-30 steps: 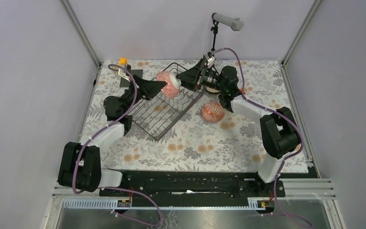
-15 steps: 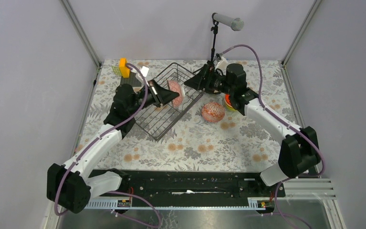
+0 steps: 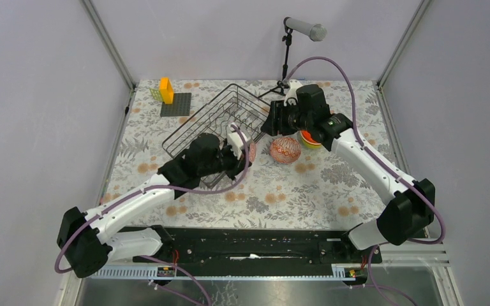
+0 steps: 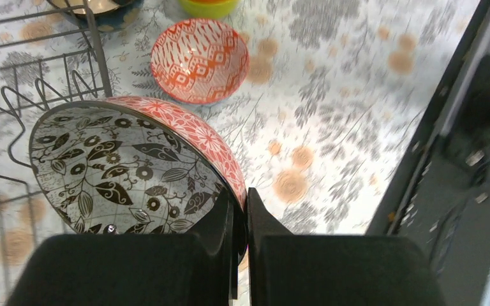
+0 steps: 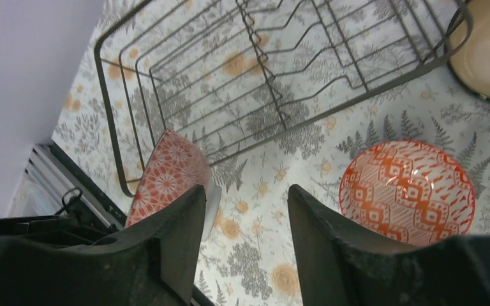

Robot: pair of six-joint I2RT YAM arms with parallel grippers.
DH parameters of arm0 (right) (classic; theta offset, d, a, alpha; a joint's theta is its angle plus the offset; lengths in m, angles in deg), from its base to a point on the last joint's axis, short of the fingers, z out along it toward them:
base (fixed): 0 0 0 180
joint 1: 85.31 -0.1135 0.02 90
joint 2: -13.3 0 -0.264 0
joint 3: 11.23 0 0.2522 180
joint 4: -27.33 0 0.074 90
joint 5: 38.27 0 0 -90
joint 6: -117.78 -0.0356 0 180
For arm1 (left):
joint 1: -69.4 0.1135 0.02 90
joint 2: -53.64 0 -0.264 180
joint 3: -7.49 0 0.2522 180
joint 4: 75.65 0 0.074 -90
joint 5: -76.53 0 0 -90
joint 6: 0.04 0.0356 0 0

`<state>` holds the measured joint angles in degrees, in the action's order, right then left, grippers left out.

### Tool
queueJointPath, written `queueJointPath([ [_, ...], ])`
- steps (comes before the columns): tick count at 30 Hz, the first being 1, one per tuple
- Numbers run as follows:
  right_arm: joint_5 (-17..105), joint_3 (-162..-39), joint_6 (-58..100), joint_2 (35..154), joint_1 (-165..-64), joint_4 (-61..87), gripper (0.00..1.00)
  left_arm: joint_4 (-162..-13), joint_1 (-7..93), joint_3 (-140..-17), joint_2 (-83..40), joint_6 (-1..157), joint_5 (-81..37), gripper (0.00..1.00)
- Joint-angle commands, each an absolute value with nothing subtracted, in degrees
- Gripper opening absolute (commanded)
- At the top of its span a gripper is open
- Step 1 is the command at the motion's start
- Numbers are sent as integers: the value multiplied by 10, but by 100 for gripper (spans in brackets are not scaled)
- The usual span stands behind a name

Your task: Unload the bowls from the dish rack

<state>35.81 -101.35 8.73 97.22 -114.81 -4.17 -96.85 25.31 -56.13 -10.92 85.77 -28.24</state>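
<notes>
Left gripper [image 4: 239, 220] is clamped on the pink bowl's [image 4: 121, 169] rim. Bowl is held tilted at the rack's [image 3: 217, 115] near corner, just beside the orange bowl [image 3: 285, 150] on the table [image 3: 332, 185]. Right gripper [image 5: 245, 204] is seen spread, empty, above both bowls.

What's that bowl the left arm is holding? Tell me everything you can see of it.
The held bowl is small, round and glossy, like glazed ceramic: red-pink flower pattern outside, dark leaves and blossoms on pale grey inside. It is tipped up on edge, its rim pinched in the shut left gripper, beside the dish rack at its near corner, over the flowered tablecloth. Whether it touches the rack is unclear.
</notes>
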Motion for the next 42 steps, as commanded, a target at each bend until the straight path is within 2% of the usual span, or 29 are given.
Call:
queueJointPath([
  [1,350,-1046,150,956,-1165,-110,54,-981,213,-559,-78,1080,-247,0],
  [7,309,-1082,186,968,-1181,-144,47,-1062,156,-570,-81,1197,-294,0],
  [12,292,-1100,217,977,-1203,-175,46,-1118,137,-599,-111,1208,-296,0],
  [18,361,-1145,251,1020,-1254,-243,48,-1120,125,-605,-116,1215,-300,0],
  [24,411,-1162,262,1047,-1277,-283,57,-1120,120,-606,-115,1220,-300,0],
  [33,470,-1193,275,1100,-1308,-344,55,-1116,113,-606,-117,1221,-298,0],
  [40,485,-1197,275,1114,-1323,-353,46,-1117,107,-607,-116,1221,-299,0],
  [42,493,-1199,275,1119,-1326,-360,40,-1117,107,-607,-115,1221,-296,0],
])
